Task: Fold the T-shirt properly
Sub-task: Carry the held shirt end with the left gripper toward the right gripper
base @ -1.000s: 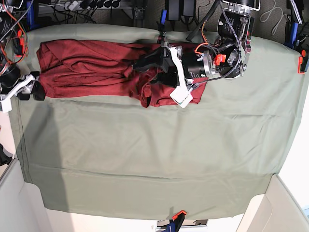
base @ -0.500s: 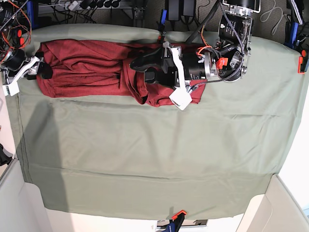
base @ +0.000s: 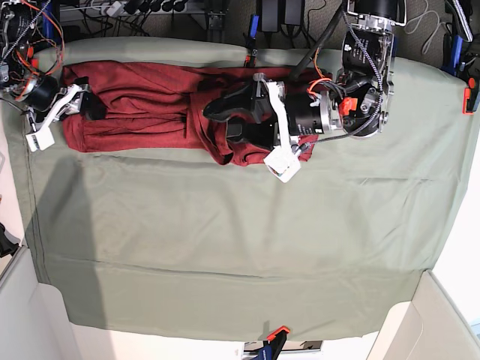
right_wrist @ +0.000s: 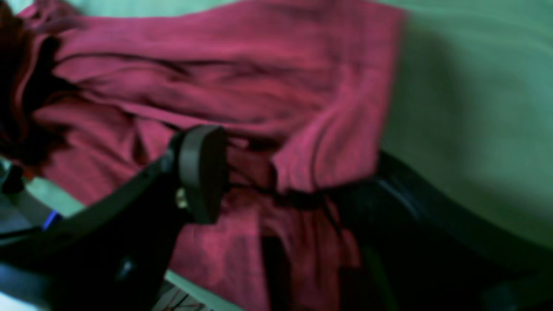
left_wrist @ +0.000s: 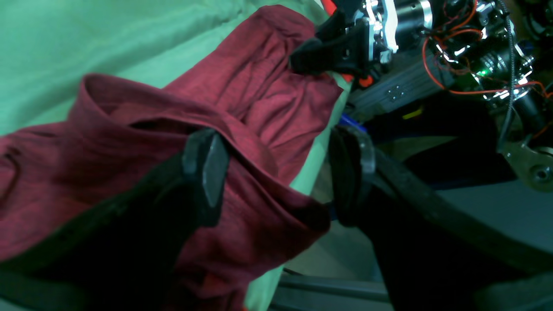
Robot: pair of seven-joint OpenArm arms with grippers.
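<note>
The dark red T-shirt point(base: 135, 105) lies bunched in a long strip along the table's far edge. My left gripper point(base: 219, 122) sits over its right half. In the left wrist view the left gripper point(left_wrist: 276, 181) is open, one finger point(left_wrist: 205, 172) above a raised fold of the T-shirt point(left_wrist: 259, 99), the other past the cloth's edge. My right gripper point(base: 88, 105) is at the shirt's left end. In the blurred right wrist view the right gripper point(right_wrist: 293, 185) is open and straddles a corner of the T-shirt point(right_wrist: 242, 73).
A sage-green cloth point(base: 225, 240) covers the table. Orange clamps pin it at the near edge point(base: 276, 334) and the right edge point(base: 470, 94). Cables and power strips point(base: 150, 9) run behind the far edge. Pale side walls point(base: 30, 315) stand at the near corners.
My right gripper has moved from the table's left edge inward onto the shirt's left end. My left gripper has shifted slightly toward the near side over the bunched right half.
</note>
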